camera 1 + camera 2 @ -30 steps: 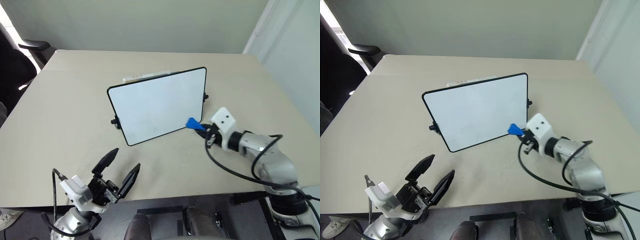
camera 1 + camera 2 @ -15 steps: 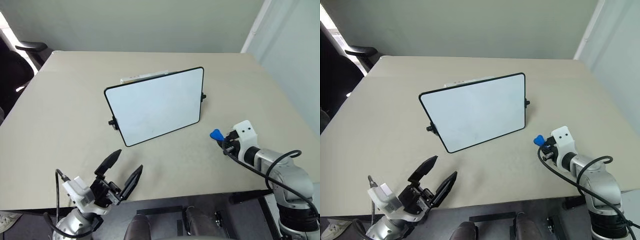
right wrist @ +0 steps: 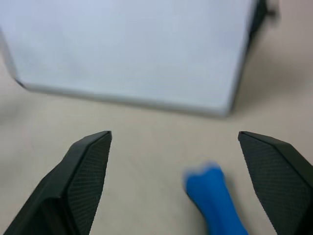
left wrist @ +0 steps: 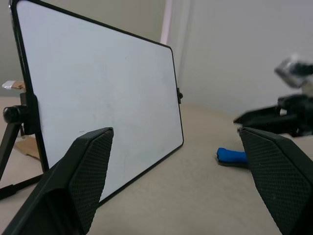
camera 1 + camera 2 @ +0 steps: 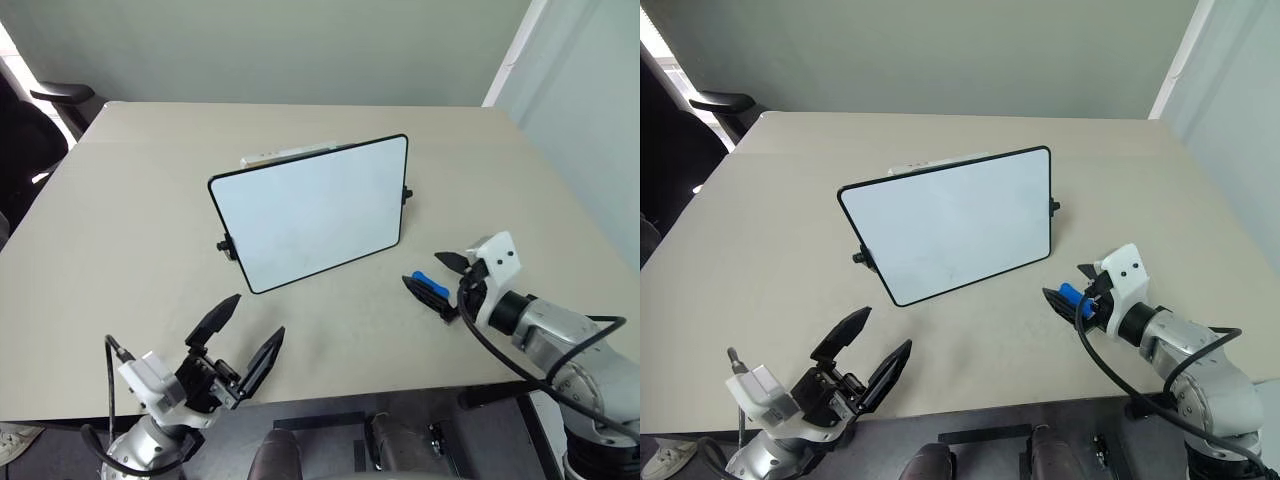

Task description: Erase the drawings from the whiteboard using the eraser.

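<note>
Released eraser lying flat, long axis toward whiteboard, right claw wide, left claw wide

A beige table spans the view — its far edge meets a pale green wall. A black office chair (only partly seen) stands off the table's left far corner.

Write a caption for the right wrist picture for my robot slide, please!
Open right tool above the blue eraser lying on the table, facing the clean whiteboard.
</note>
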Action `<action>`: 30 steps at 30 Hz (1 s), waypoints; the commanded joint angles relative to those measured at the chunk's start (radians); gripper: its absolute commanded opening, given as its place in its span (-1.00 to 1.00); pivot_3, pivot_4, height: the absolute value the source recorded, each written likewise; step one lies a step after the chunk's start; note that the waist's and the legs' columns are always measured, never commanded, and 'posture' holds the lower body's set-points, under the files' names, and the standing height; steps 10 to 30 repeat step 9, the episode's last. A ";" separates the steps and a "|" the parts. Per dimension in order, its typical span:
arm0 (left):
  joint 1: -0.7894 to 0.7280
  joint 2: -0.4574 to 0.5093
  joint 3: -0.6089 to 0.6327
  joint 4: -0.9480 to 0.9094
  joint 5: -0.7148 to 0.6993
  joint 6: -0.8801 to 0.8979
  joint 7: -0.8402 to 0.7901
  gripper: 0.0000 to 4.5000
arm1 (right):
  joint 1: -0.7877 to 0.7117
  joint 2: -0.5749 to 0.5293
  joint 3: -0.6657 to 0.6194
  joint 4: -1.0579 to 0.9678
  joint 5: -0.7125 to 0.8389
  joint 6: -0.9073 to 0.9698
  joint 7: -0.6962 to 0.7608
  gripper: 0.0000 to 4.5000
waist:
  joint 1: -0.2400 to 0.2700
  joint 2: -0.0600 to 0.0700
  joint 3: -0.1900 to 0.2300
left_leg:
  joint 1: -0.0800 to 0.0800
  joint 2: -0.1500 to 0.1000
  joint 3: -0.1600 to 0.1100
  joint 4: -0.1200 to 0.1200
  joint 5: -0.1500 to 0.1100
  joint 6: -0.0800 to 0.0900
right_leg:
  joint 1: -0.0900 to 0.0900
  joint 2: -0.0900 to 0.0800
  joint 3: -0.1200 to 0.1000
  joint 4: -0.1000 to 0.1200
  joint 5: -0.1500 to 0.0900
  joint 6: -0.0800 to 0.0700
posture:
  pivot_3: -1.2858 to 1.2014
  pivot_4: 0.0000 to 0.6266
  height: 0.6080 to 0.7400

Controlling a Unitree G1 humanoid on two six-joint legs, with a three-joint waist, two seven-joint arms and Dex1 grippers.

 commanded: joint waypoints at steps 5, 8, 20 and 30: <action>0.001 0.005 0.023 -0.033 0.000 -0.011 0.011 1.00 | -0.033 -0.004 -0.014 -0.021 0.087 -0.074 -0.001 0.98 | 0.000 0.000 0.000 | 0.002 0.000 0.000 0.000 0.000 0.000 | 0.000 0.000 0.000 0.000 0.000 0.000 | 0.03 -0.52 1.00; -0.011 0.010 0.033 -0.018 -0.010 -0.007 0.005 1.00 | -0.029 -0.020 0.013 -0.009 0.069 -0.097 -0.006 0.98 | 0.001 0.000 0.000 | 0.002 0.000 0.000 0.000 0.000 0.000 | 0.000 0.000 0.000 0.000 0.000 0.000 | 0.03 -0.52 1.00; -0.010 0.011 0.033 -0.020 -0.012 -0.006 0.004 1.00 | -0.022 -0.025 0.019 -0.008 0.064 -0.103 -0.008 0.98 | 0.001 0.000 0.000 | 0.002 0.000 0.000 0.000 0.000 0.000 | 0.000 0.000 0.000 0.000 0.000 0.000 | 0.03 -0.52 1.00; -0.010 0.011 0.033 -0.020 -0.012 -0.006 0.004 1.00 | -0.022 -0.025 0.019 -0.008 0.064 -0.103 -0.008 0.98 | 0.001 0.000 0.000 | 0.002 0.000 0.000 0.000 0.000 0.000 | 0.000 0.000 0.000 0.000 0.000 0.000 | 0.03 -0.52 1.00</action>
